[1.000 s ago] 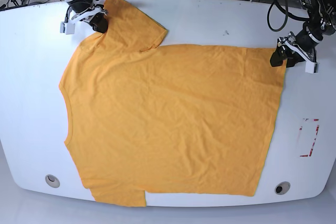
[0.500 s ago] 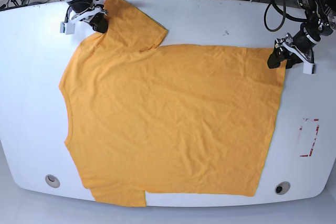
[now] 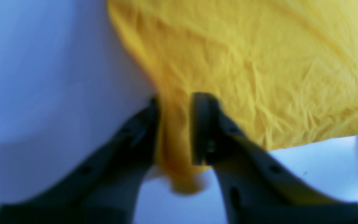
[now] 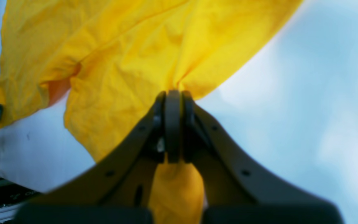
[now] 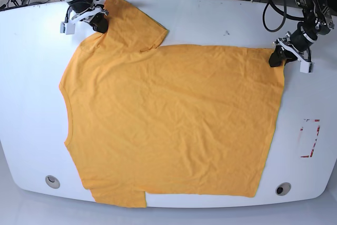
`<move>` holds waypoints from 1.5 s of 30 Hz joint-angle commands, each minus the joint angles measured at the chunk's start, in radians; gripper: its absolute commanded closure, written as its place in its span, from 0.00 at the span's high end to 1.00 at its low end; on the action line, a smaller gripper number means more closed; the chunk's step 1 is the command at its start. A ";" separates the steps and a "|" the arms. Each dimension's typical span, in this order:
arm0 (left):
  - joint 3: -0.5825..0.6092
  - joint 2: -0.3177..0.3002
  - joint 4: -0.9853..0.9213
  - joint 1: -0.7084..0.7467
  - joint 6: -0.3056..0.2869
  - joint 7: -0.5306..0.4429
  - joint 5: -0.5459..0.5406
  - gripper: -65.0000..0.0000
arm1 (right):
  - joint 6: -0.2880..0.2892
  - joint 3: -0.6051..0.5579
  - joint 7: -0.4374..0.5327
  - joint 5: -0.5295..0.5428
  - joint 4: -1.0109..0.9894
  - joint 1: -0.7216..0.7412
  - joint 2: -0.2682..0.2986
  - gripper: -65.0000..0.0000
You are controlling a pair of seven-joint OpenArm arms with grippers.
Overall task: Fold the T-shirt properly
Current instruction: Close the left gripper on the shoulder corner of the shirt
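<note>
- The T-shirt (image 5: 168, 125) lies spread flat and unfolded across the white surface (image 5: 210, 19), its near sleeve and hem corner just short of the front edge; no fold shows yet.
- At the far hem corner, the left hand (image 5: 276, 59) has a bunch of cloth between its fingers, which are still apart and closing on it.
- At the far sleeve, the right hand (image 5: 100, 23) pinches the fabric, fingers pressed tight.
- Judged from this, only the far sleeve is gripped and every fold remains.

Wrinkly matt cloth T-shirt (image 5: 174, 125)
</note>
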 commanded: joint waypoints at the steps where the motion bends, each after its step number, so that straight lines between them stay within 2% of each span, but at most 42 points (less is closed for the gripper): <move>1: 0.010 0.002 -0.010 0.016 0.024 0.092 0.083 0.04 | -0.004 0.003 -0.014 -0.006 0.010 -0.010 0.009 0.00; 3: 0.010 0.004 -0.008 0.016 0.024 0.093 0.085 0.00 | -0.004 0.005 -0.015 -0.007 0.009 -0.010 0.009 0.00; 31: -0.015 0.019 0.147 0.081 0.024 0.092 0.095 0.00 | -0.002 0.010 -0.004 -0.003 0.068 -0.024 0.011 0.00; 45: -0.024 0.031 0.294 0.199 0.024 0.073 0.112 0.01 | -0.006 0.020 0.001 -0.005 0.187 -0.154 0.011 0.00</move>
